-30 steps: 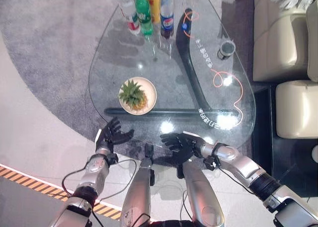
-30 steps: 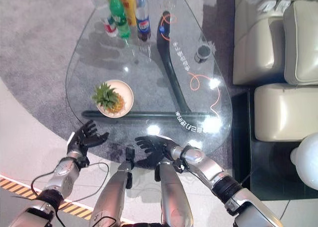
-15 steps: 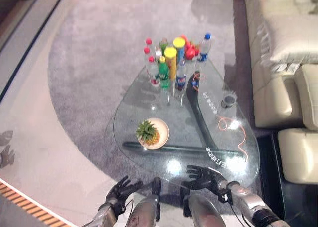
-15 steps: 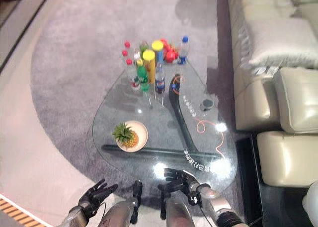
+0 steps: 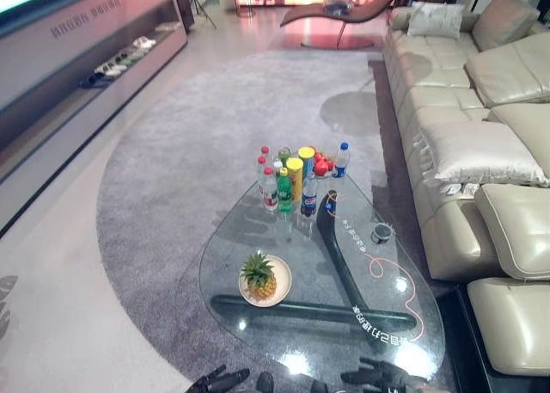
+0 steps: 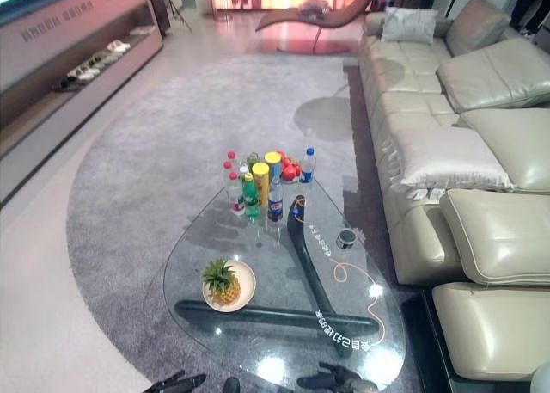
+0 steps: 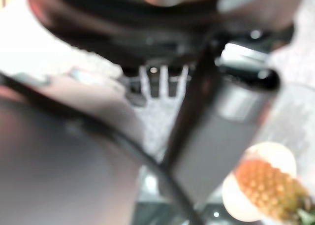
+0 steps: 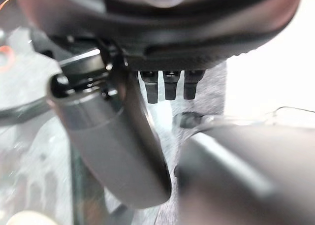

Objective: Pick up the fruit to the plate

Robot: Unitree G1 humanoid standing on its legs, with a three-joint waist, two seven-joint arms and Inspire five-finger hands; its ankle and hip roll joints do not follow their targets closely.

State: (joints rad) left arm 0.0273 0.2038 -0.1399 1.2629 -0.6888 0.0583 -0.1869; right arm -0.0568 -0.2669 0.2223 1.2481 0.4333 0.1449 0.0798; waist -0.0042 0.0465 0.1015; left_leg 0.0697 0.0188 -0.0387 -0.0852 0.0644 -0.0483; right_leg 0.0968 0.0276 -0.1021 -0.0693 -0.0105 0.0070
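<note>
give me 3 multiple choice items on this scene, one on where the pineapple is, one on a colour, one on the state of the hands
1. Where is the pineapple?
A. on the plate
B. on the sofa
C. among the bottles

2. What colour is the cord on the table?
A. blue
B. orange
C. green

3. What are the hands doing?
A. both hold bottles
B. one grips the plate
C. both are open and hold nothing

Answers:
1. A, it stands on the plate near the table's left edge.
2. B, an orange line loops over the glass on the right.
3. C, the left hand and the right hand show spread fingers at the near edge.
</note>
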